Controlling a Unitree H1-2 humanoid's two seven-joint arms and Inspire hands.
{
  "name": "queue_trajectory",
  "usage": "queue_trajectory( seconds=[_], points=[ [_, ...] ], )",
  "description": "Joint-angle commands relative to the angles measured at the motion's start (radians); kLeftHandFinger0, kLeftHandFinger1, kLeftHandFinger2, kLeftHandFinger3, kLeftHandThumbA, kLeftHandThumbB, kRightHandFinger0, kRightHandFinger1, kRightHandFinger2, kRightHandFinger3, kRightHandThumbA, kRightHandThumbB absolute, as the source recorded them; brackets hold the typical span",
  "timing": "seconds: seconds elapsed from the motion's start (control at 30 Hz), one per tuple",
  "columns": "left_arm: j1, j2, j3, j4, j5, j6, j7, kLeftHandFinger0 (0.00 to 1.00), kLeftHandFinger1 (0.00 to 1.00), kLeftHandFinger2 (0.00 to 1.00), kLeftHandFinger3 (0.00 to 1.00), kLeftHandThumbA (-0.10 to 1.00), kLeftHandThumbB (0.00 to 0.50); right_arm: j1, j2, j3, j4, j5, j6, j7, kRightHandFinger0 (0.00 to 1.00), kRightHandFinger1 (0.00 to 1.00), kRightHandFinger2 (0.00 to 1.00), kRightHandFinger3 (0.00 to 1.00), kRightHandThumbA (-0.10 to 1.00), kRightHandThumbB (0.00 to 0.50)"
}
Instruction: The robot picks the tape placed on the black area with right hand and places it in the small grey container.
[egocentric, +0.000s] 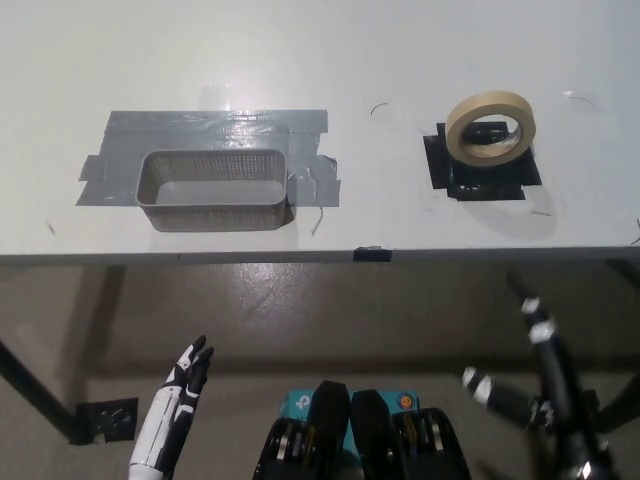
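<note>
The tape stood upright on the black patch at the counter's right side, untouched. The right hand hung low, below the counter's near edge, with the tape ahead of it and slightly toward the left; its fingers looked spread, holding nothing. It was the nearer hand. The left hand rested low, fingers apart. The container sat well left of the tape, empty.
</note>
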Motion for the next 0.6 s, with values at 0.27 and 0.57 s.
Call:
queue_trajectory(
  seconds=[0.27, 0.57],
  points=[
    [-0.014, 0.008, -0.006, -0.023, 0.043, -0.082, 0.021, 1.0, 1.0, 1.0, 1.0, 1.0, 0.129, -0.423, -0.116, -0.053, -0.005, -0.302, 0.222, -0.038, 1.0, 1.0, 1.0, 1.0, 0.94, 0.257],
    [-0.017, 0.014, -0.012, -0.031, 0.047, -0.07, 0.007, 1.0, 1.0, 1.0, 1.0, 1.0, 0.136, -0.631, -0.187, 0.016, 0.332, -0.349, 0.277, -0.066, 1.0, 1.0, 1.0, 1.0, 0.96, 0.256]
  ],
)
